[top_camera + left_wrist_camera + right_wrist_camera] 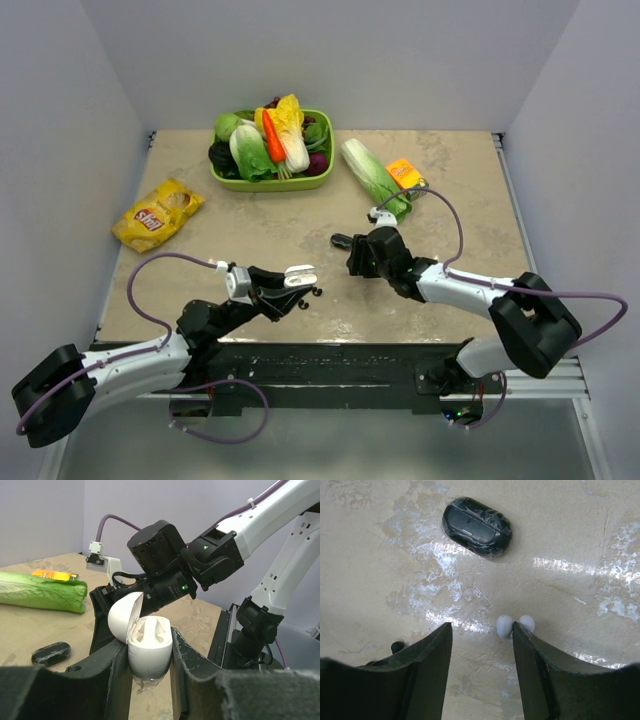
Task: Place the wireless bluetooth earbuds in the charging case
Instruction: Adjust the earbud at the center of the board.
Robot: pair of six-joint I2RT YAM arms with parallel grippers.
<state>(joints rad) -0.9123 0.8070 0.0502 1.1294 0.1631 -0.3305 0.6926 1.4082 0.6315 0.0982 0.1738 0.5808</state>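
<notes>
Overhead, my left gripper is clamped on the open white case. The right gripper hangs just beyond it, and I can't separate the black case from its dark fingers there. On the left wrist camera the white case stands upright in the grip, lid tipped back, with the black case lying off to its left. On the right wrist camera the jaws stand apart. The white earbuds lie side by side on the near side of the black case, touching the finger on that view's right. I judge the right arm is nearer and must shift that way.
</notes>
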